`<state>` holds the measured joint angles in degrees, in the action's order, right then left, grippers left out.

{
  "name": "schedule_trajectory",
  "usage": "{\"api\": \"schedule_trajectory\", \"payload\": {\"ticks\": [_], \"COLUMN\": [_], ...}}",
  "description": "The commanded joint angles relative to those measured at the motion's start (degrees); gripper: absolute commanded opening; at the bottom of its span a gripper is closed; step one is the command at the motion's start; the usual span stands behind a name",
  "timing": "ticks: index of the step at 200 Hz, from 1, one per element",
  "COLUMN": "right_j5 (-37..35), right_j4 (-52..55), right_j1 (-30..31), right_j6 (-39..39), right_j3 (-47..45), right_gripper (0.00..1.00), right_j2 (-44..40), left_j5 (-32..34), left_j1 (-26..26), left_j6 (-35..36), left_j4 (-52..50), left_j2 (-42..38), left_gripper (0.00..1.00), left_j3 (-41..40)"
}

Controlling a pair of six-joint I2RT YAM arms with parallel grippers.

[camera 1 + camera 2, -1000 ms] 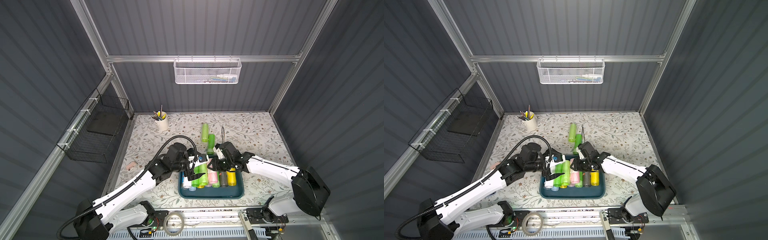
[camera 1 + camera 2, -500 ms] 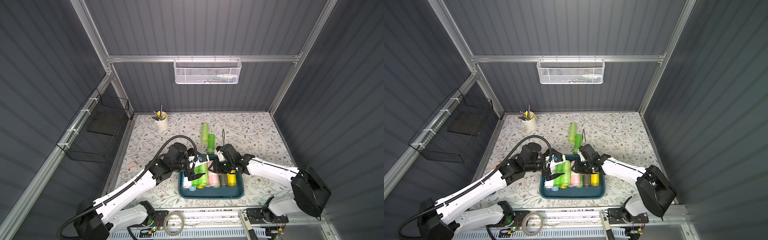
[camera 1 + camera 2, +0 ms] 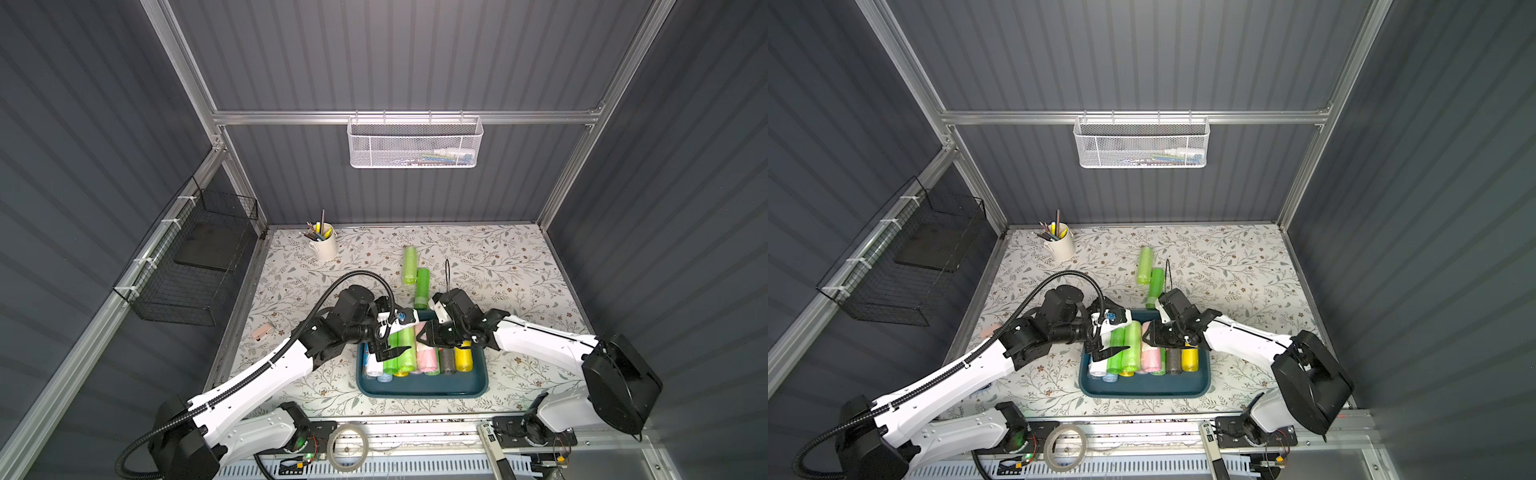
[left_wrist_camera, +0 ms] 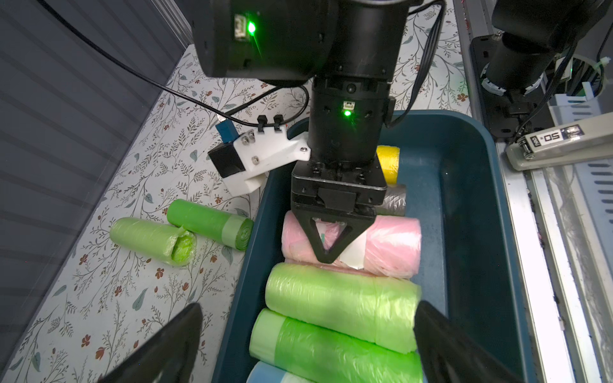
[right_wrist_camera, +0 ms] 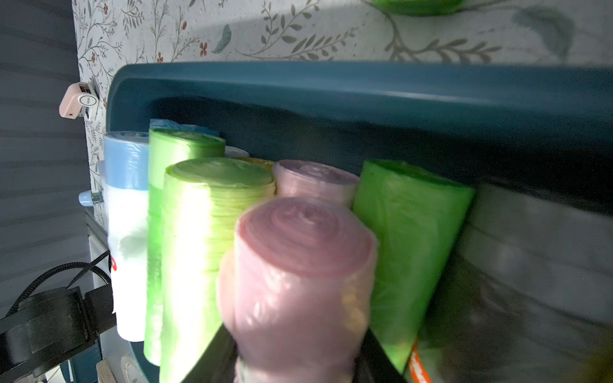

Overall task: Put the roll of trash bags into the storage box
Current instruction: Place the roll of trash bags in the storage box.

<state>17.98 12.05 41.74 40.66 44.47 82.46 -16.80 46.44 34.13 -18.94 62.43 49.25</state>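
Pink roll of trash bags (image 5: 298, 265), horizontal, over other rolls (image 3: 406, 351), inside dark teal storage box (image 3: 419, 391)

You had the storage box (image 3: 419, 390) midway along the table's (image 3: 498, 266) front edge, with a row of rolls (image 3: 405, 353) side by side in it. Two loose rolls (image 3: 422, 287) lay just behind it, a pen cup (image 3: 323, 246) in the back-left corner, and perhaps a small gadget (image 3: 263, 331) near the left edge.

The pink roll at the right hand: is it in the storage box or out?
In: the pink roll is within the storage box walls, the right hand shut on it.
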Motion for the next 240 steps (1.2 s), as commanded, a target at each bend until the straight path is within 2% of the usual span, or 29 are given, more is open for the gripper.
{"api": "schedule_trajectory", "payload": {"ticks": [1,240], "right_j5": [-1.01,-3.56], "right_j4": [0.97,5.41], "right_j1": [0.53,0.46], "right_j6": [-0.85,-2.67], "right_j3": [0.09,3.51], "right_gripper": [0.39,0.59], "right_j2": [1.01,-0.22], "left_j5": [-0.84,-1.66], "left_j1": [-0.23,-0.21], "left_j6": [0.79,0.92], "left_j4": [-1.27,-1.45], "left_j2": [0.39,-0.13], "left_gripper": [1.0,0.99], "left_j3": [1.68,1.72]}}
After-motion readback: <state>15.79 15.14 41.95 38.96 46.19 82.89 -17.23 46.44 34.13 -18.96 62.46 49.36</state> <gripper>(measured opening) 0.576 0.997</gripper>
